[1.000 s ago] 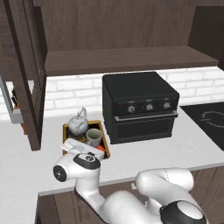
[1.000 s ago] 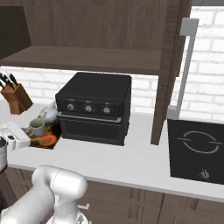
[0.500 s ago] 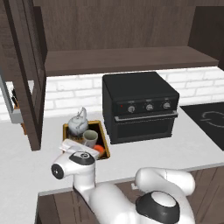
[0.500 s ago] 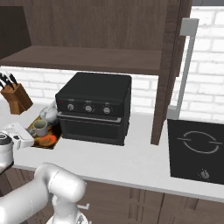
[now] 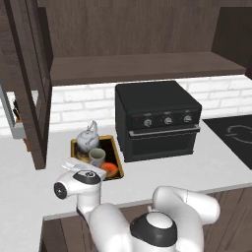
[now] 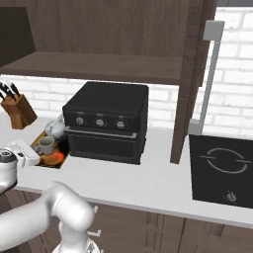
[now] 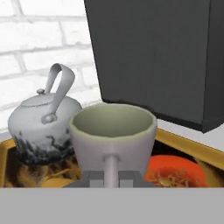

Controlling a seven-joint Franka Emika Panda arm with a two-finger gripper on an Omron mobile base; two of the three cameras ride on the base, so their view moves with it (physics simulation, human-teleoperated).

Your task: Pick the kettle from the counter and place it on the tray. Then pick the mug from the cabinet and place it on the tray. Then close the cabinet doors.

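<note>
Matte beige cylindrical mug (image 7: pixel 113 135) held just above swirl-patterned tray (image 7: pixel 183 146) beside squat silvery kettle (image 7: pixel 41 124); end effector (image 7: pixel 111 178) gripping the mug's handle.

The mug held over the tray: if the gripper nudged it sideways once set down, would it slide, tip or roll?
The mug is held upright over the tray, about as wide as tall, so it would probably slide rather than tip. Its rigid-looking walls should not flex. The kettle sits close beside it, so a push that way would likely bump it. The side handle would probably stop any roll.

White brick backsplash (image 5: pixel 74 101), black countertop oven (image 5: pixel 156 119), black cooktop (image 6: pixel 222 170), wooden knife block (image 6: pixel 18 109)
</note>
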